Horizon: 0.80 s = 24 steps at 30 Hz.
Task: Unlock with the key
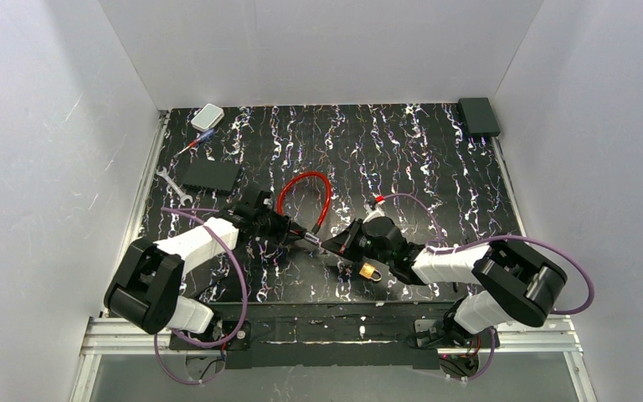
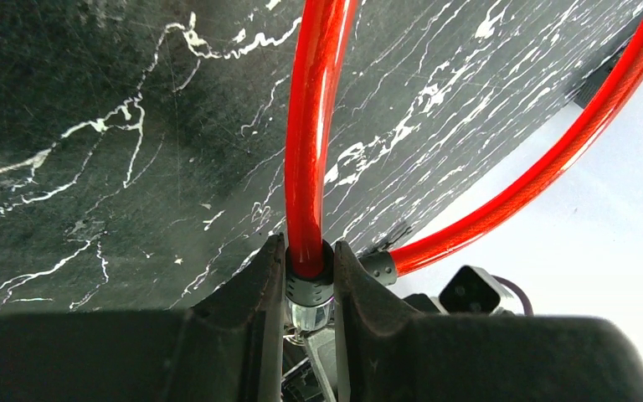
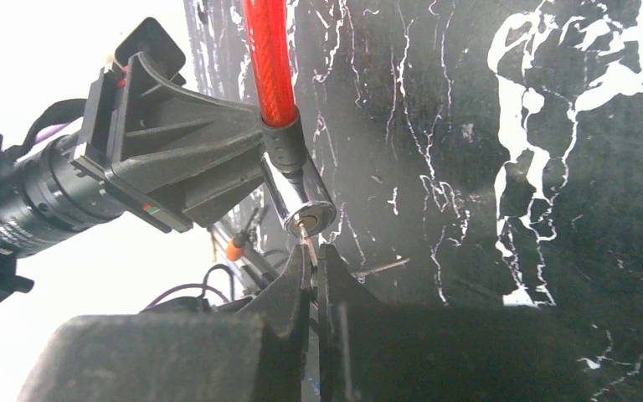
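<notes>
Left gripper (image 2: 308, 261): clenched on cable lock (image 2: 306, 126) collar; lock held over table (image 1: 435, 159) centre.
Right gripper (image 3: 312, 255): clamped on key (image 3: 306, 243).
Key tip: at lock cylinder (image 3: 303, 201) keyhole, possibly just entered; depth cannot be told.

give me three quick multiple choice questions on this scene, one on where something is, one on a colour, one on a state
1. Where is the white box?
A) far left corner of the table
B) far right corner
C) inside the cable loop

2. What colour is the cable?
A) blue
B) red
C) yellow

3. How is the left gripper?
A) open above the table
B) shut on the wrench
C) shut on the cable's end

Key:
1 A, the top view shows it in the far left corner.
2 B, the loop is bright red.
3 C, its fingers pinch the black collar at the cable's end.
</notes>
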Motion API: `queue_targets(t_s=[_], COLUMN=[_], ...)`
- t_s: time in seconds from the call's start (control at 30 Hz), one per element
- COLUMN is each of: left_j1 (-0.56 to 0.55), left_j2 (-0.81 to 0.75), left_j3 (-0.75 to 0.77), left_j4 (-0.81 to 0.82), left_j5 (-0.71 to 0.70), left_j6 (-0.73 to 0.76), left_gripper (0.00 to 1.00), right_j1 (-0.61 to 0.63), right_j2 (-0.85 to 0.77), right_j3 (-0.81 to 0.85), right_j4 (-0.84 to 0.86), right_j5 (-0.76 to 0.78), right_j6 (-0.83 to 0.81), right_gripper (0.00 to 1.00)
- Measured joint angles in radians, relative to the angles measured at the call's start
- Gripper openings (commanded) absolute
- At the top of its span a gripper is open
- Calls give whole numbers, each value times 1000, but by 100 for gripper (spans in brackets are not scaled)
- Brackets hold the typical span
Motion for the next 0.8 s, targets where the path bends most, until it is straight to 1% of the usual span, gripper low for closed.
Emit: queue_targets(t_s=[0.17, 0.47, 0.8], left_j1=[-5, -5, -5], left_j2=[-21, -51, -83], left_j3=[0, 0, -9], left_j4=[0, -3, 51], left_j5=[-4, -18, -34], left_j6=[3, 24, 31], left_gripper=[0, 0, 0], right_j1=[-26, -61, -72], right_j2=[23, 117, 151], right_j3=[-23, -76, -91], right_j4=[84, 307, 425], right_j5=[-53, -135, -151], right_j6=[77, 227, 321], right_gripper=[1, 1, 1])
